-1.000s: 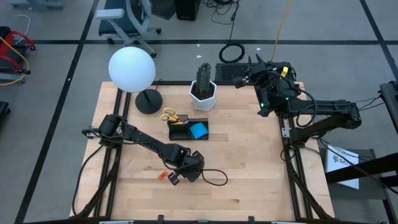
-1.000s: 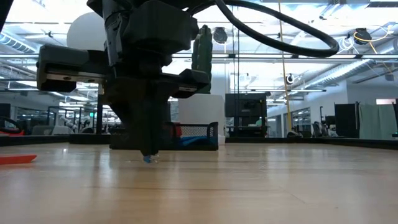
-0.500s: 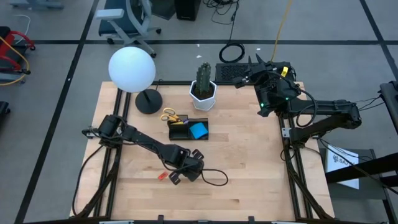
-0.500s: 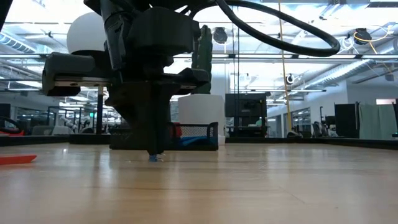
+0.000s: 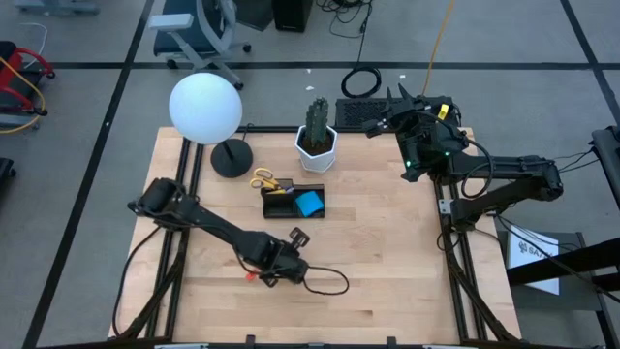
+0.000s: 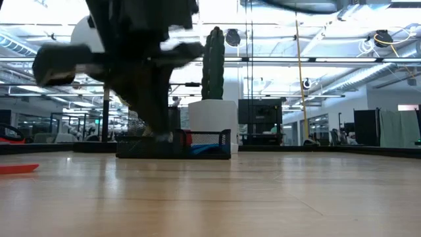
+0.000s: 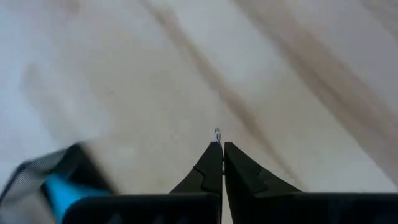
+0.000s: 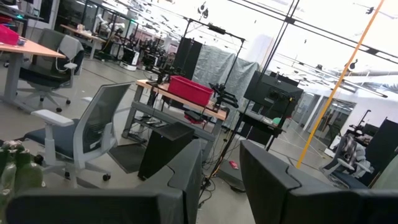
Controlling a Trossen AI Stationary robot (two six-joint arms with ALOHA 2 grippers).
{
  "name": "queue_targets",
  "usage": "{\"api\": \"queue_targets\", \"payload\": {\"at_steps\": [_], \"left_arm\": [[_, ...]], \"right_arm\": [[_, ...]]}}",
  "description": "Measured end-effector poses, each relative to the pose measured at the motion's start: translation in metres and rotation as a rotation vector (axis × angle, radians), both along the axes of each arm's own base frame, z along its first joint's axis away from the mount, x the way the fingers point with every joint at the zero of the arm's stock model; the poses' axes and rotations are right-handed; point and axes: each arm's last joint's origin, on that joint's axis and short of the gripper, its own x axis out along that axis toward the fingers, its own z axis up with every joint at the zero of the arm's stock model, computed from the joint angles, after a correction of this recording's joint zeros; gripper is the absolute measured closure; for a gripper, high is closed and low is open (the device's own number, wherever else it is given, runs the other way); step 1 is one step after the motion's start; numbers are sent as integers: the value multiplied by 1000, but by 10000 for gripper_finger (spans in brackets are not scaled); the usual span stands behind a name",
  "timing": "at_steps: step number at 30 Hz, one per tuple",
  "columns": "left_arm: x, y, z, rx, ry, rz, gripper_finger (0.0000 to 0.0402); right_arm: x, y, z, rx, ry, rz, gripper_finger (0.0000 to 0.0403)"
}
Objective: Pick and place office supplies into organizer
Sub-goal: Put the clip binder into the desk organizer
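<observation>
My left gripper point(image 5: 276, 269) is over the near middle of the table, shut and blurred in the low view point(image 6: 160, 133), with its tips off the wood. A tiny shiny piece point(image 7: 217, 132) shows at its fingertips. A tiny red-orange piece point(image 5: 250, 275) lies flat on the table just left of it point(image 6: 16, 169). The black organizer point(image 5: 294, 202) stands mid-table with the blue sticky-note pad point(image 5: 308, 203) in it. The yellow-handled scissors point(image 5: 263, 181) lie at its far left corner. My right gripper point(image 8: 221, 180) waits open, raised over the far right corner point(image 5: 412, 126). My left gripper pinches the tiny shiny piece point(image 7: 217, 132) between the very ends of its two fingers point(image 7: 208, 168), and only a glint of it pokes out past them. The fingers point down at the table. The piece is lifted clear of the wood.
The white hexagonal cactus pot point(image 5: 317, 145) stands behind the organizer. The lamp's round base point(image 5: 231, 158) and white globe point(image 5: 205, 107) are far left. A black keyboard point(image 5: 360, 111) lies at the far edge. Bare wood spreads to the right of my left gripper.
My left gripper, which had its shut tips on the table at a small blue thing, has risen off the wood. It has tipped sideways and shifted a little, fast enough to blur. The right arm has kept still.
</observation>
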Motion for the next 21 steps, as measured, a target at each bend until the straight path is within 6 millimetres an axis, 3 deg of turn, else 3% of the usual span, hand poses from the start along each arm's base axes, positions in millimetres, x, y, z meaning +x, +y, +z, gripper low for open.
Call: {"api": "queue_targets", "payload": {"at_steps": [9, 21], "left_arm": [[-14, 17, 26, 150, -47, 160, 401], [-18, 54, 24, 225, 54, 335, 401]], "right_arm": [[0, 0, 0, 0, 1, 0, 303], [0, 0, 0, 0, 3, 0, 303]]}}
